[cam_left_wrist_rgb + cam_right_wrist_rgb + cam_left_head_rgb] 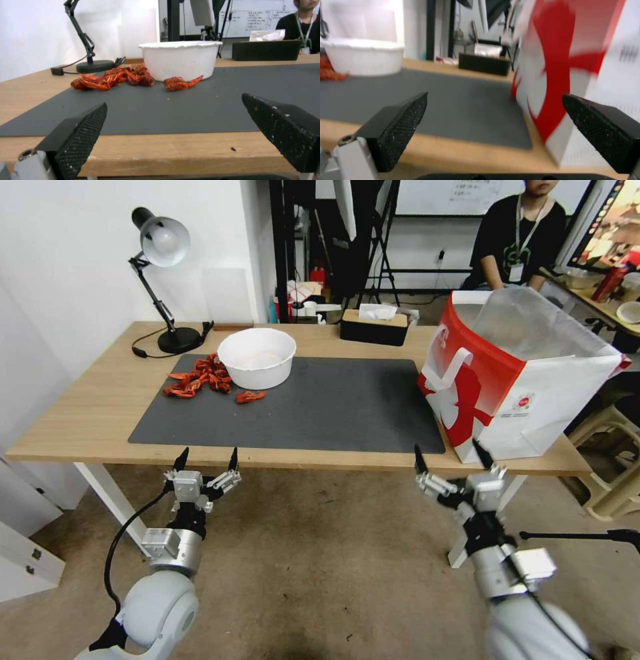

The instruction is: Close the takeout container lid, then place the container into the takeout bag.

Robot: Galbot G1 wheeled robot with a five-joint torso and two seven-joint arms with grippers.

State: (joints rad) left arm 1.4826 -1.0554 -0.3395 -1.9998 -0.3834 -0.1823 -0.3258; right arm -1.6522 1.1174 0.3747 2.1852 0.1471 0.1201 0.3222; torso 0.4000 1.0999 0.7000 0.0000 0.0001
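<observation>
Head view: left gripper [207, 458] and right gripper [451, 455] hover spread wide, empty, just before the table [80, 427]; takeout bag [513, 380] stands upright at right.

white arms [160, 607], silver wrists, black textured pincer fingers [80, 135]

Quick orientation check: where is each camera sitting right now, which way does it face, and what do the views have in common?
Head view: high, looking down over the table; left gripper and right gripper, both open, hang before its near edge.
Left wrist view: at table-edge height, facing the white bowl and crayfish; own fingers frame it.
Right wrist view: low, facing the takeout bag; own fingers show.
Shared: grey mat, bowl, tissue box.
</observation>
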